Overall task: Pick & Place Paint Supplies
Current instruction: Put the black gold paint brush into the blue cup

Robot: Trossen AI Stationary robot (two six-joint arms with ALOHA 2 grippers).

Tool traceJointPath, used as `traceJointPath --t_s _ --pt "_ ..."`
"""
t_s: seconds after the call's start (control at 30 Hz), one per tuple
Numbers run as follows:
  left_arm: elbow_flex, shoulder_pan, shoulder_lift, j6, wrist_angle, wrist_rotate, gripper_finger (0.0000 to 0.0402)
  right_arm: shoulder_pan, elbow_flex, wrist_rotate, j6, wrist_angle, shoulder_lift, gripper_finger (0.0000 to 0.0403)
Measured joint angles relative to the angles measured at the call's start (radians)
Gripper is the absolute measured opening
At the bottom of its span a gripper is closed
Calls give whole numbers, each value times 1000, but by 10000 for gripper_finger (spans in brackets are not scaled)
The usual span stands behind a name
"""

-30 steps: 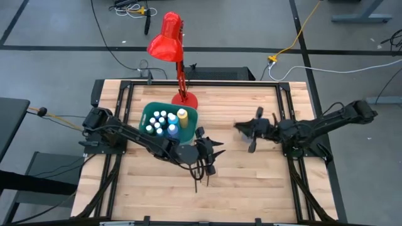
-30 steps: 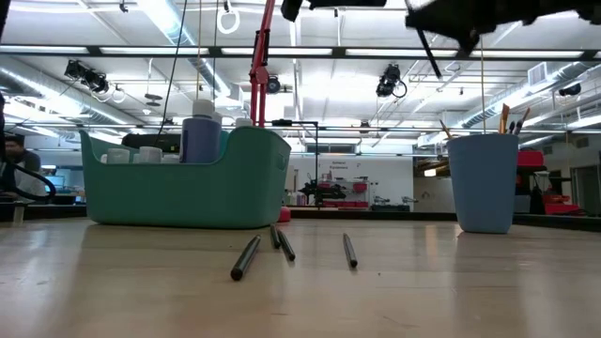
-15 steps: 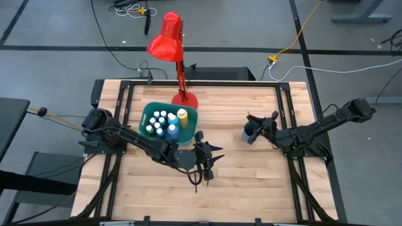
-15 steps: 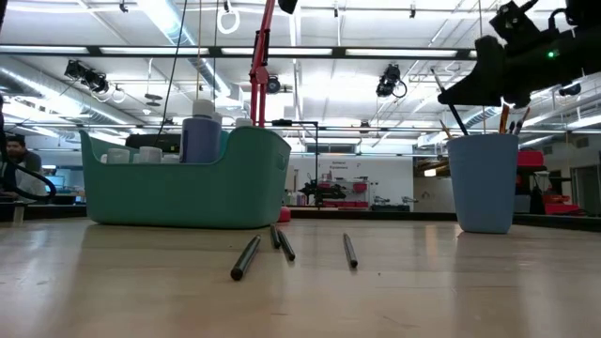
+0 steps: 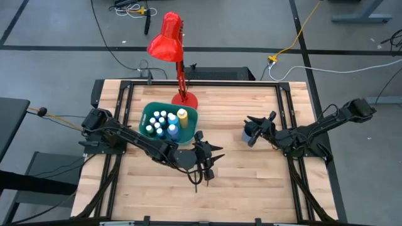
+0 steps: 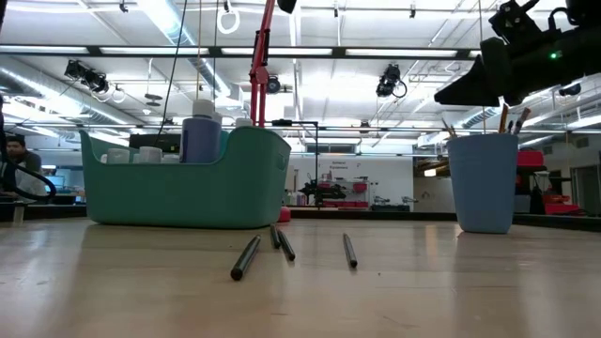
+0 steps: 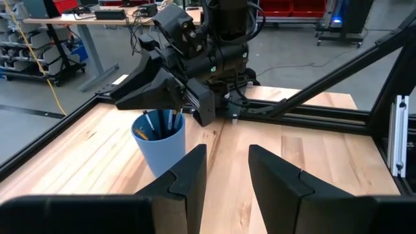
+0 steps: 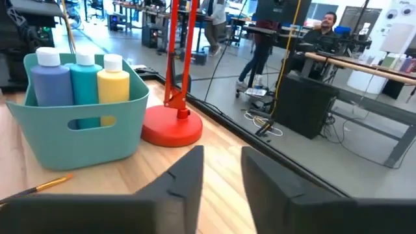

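Small white-capped paint bottles [image 5: 162, 123] and a taller yellow bottle [image 5: 182, 114] stand in the teal bin [image 6: 188, 188]. Four dark brushes [image 6: 246, 255] lie flat on the table in front of the bin, close below my left gripper [image 5: 206, 158], which is open. A blue cup [image 6: 484, 183] on the table's right half holds several brushes upright [image 7: 157, 122]. My right gripper [image 5: 252, 129] is open and hovers just above the cup's mouth, apart from the brush ends.
A red desk lamp stands with its base [image 5: 184, 99] behind the bin and its head over the far edge. Black frame rails run along the table's sides. Bare wood lies between bin and cup and along the near edge. People sit in the room beyond.
My right gripper came down toward the blue cup with a thin brush hanging below it. The brush slanted into the cup half a second ago. Now no brush shows below the fingers, and the gripper stays just above the cup.
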Motion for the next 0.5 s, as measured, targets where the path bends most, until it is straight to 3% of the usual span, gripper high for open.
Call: traceJointPath --t_s 0.17,0.3,0.4,0.5 --pt "0 -2 0 -1 0 5 124 0 0 -4 -7 23 0 163" --pt "0 -11 0 -32 -8 8 123 12 0 -43 -101 143 0 184" --pt "1 -25 0 -82 -56 8 123 30 0 -156 -160 258 0 190" --pt "1 -42 8 -187 -111 5 123 42 0 -340 -185 336 0 191"
